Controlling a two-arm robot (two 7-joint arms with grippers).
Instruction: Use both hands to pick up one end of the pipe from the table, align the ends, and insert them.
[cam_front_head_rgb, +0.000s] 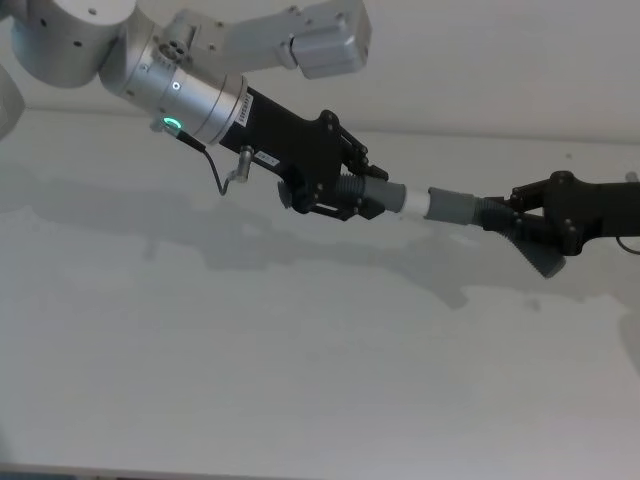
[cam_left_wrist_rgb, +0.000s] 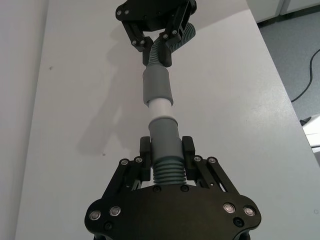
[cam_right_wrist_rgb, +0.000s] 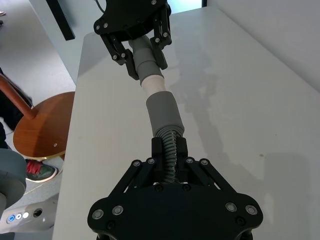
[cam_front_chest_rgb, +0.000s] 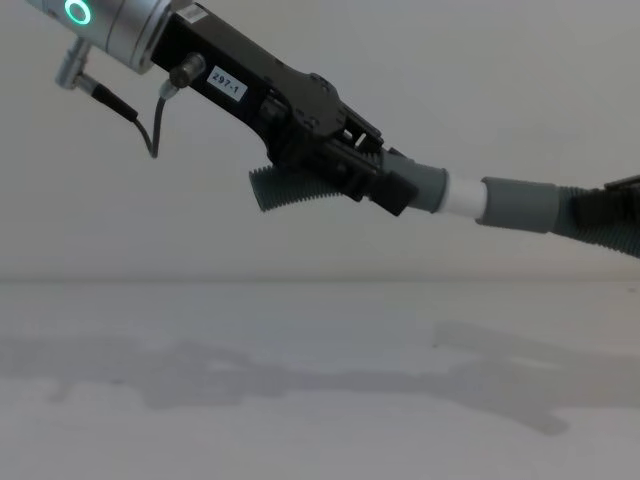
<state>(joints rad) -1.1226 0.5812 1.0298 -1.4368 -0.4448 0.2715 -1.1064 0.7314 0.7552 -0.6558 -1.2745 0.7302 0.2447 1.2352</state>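
My left gripper (cam_front_head_rgb: 345, 195) is clamped on the left pipe piece (cam_front_chest_rgb: 300, 187) right behind its cuff (cam_front_head_rgb: 383, 193), holding it in the air above the table (cam_front_head_rgb: 300, 380). Its white tube stub (cam_front_head_rgb: 414, 202) points to the right, toward my other arm. The stub's tip sits at the mouth of the right piece's cuff (cam_front_head_rgb: 455, 209), and a band of white is exposed between the two cuffs, so I judge the joint only partly seated. My right gripper (cam_front_head_rgb: 520, 222) grips the ribbed body of the right pipe piece (cam_right_wrist_rgb: 167, 145) just behind that cuff. Both wrist views show the two cuffs lying along one line, running away from the camera. What's left, I reckon, is a straight push along that axis, each gripper toward the other.
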